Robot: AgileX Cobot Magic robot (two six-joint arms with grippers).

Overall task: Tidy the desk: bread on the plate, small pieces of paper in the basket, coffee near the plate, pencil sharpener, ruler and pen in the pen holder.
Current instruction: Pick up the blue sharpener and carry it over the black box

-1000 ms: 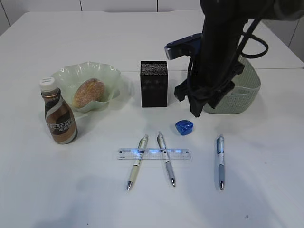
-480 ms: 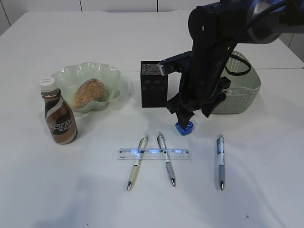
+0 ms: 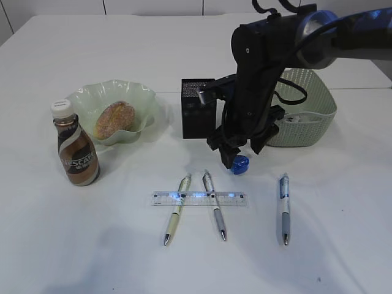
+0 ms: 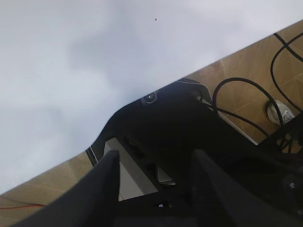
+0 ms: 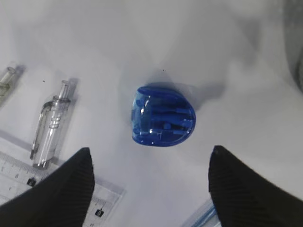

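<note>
The right gripper (image 3: 236,153) hangs directly over the blue pencil sharpener (image 5: 162,116), fingers (image 5: 71,184) spread wide to either side of it and holding nothing. The sharpener lies on the white table (image 3: 343,245), just in front of the black mesh pen holder (image 3: 197,108), with the green basket (image 3: 312,116) to the holder's right. Further in front of the holder, a clear ruler (image 3: 199,198) lies across two pens (image 3: 214,205); a third pen (image 3: 284,208) lies apart to the right. The left gripper (image 4: 151,189) is off the table's edge, slightly parted and empty.
</note>
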